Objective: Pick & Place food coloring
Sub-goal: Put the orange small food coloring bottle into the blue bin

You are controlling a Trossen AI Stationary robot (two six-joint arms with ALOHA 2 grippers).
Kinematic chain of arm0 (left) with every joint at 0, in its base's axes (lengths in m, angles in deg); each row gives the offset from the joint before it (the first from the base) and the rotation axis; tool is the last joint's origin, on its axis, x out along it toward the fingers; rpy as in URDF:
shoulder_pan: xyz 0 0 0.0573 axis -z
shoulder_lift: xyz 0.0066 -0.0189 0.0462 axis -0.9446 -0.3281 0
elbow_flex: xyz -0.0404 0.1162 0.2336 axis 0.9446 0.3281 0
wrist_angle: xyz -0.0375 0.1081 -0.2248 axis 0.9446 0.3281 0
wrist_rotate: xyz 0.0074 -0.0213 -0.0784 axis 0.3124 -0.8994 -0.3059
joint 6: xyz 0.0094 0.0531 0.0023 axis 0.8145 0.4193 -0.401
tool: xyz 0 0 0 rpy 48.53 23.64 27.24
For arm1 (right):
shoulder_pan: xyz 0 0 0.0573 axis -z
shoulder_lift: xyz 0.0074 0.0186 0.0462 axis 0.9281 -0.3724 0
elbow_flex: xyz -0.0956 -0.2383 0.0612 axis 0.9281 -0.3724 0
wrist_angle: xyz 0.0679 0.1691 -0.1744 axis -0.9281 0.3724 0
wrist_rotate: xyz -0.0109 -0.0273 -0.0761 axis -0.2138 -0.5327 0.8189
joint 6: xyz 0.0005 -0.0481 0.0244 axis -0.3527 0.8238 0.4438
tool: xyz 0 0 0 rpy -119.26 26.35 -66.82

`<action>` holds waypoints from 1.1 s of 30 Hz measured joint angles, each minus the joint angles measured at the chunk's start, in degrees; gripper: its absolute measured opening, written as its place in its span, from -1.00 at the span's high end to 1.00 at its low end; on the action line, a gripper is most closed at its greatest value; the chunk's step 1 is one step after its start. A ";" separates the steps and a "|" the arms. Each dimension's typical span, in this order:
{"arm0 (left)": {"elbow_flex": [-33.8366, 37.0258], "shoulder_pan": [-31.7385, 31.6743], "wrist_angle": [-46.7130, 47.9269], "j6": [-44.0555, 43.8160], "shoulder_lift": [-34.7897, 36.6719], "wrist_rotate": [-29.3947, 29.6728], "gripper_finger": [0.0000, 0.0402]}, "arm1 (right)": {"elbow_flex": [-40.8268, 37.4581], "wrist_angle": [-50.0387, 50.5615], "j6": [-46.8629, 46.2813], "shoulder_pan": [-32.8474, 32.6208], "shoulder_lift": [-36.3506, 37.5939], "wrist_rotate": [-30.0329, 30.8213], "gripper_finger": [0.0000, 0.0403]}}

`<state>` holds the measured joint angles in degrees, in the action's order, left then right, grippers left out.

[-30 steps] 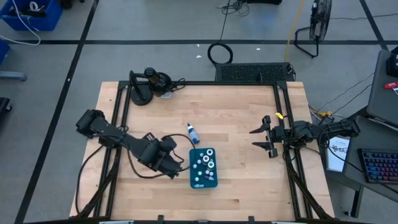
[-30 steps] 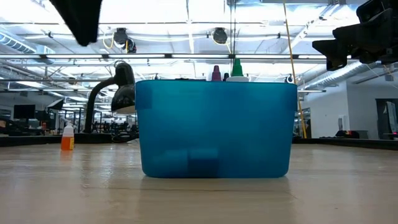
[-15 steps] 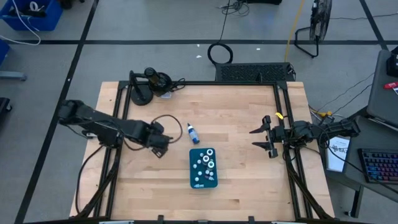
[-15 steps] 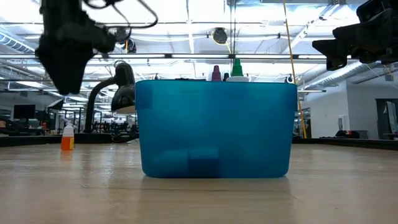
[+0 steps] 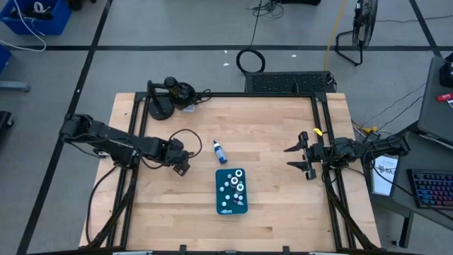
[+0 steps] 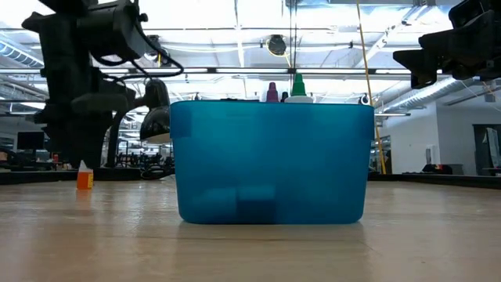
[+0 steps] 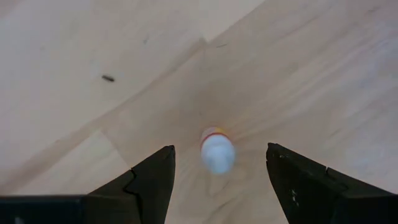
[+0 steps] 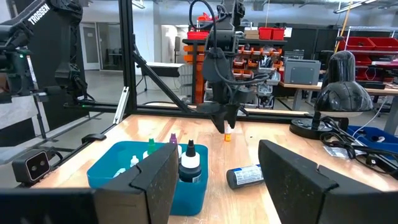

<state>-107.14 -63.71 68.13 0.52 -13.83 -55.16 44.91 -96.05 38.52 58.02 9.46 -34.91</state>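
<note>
A teal tray [image 5: 219, 200] [image 6: 270, 160] near the table's middle holds several tiny white-capped food coloring bottles [image 5: 232, 187] [image 8: 188, 162], standing upright. One more tiny bottle, orange with a white cap [image 7: 217, 153] [image 6: 84, 177] [image 8: 228, 136], stands upright on the wood left of the tray. My left gripper [image 5: 182, 167] [image 7: 221, 149] points down over it, open, a finger on either side, apart from it. A larger blue bottle [image 5: 219, 150] [image 8: 245, 176] lies on its side beyond the tray. My right gripper [image 5: 294, 158] waits open at the table's right side.
A black desk lamp [image 5: 170, 95] [image 8: 345, 78] stands at the far left corner, with a cable bunched to its right. Black frame rails [image 5: 322, 134] run along the table's edges. Bare wood lies between the tray and my right gripper.
My left gripper has drawn away from the tray's left side, toward the table's left and far edges, and has come down over the orange bottle. The tray, the blue bottle and my right arm have stayed where they were.
</note>
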 joint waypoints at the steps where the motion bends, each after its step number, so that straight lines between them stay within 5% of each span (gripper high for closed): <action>1: 0.30 -0.13 -0.30 -0.01 0.00 -0.02 -0.26 | 0.02 0.03 -0.02 0.00 0.00 0.00 -0.05; 10: 1.00 -0.37 -1.89 0.79 0.00 0.19 -0.17 | 0.00 0.03 -0.01 0.00 0.00 0.00 -0.05; 25: 1.00 -0.37 -2.08 1.48 0.02 0.30 0.72 | 0.00 0.03 0.00 0.00 0.00 -0.02 -0.05; 33: -5.66 1.38 -3.28 4.69 -0.04 0.79 0.74 | 0.02 0.03 -0.01 0.00 0.00 0.00 -0.05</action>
<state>-112.80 -62.33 64.85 5.21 -13.87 -54.37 44.93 -96.01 38.51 58.02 9.46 -34.91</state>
